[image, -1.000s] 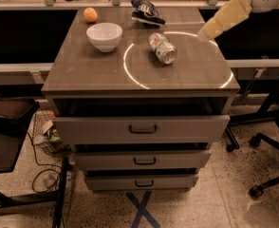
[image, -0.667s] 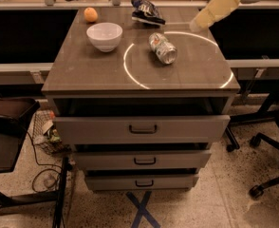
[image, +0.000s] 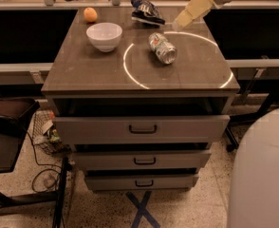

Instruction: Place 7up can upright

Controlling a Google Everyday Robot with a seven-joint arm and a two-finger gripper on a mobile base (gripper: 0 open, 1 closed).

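The 7up can lies on its side near the middle of the cabinet top, its shiny round end facing the front right. My gripper hangs above the back right of the top, its pale cream fingers pointing down and left. It is a little behind and to the right of the can and holds nothing that I can see.
A white bowl stands left of the can. An orange sits at the back left. A dark blue-and-white snack bag lies at the back centre. A bright ring of light crosses the top. A white rounded body fills the lower right. Office chairs stand on both sides.
My gripper has moved left and down from the right edge toward the back of the cabinet top, closer to the can. The can, bowl, orange and bag have not moved.
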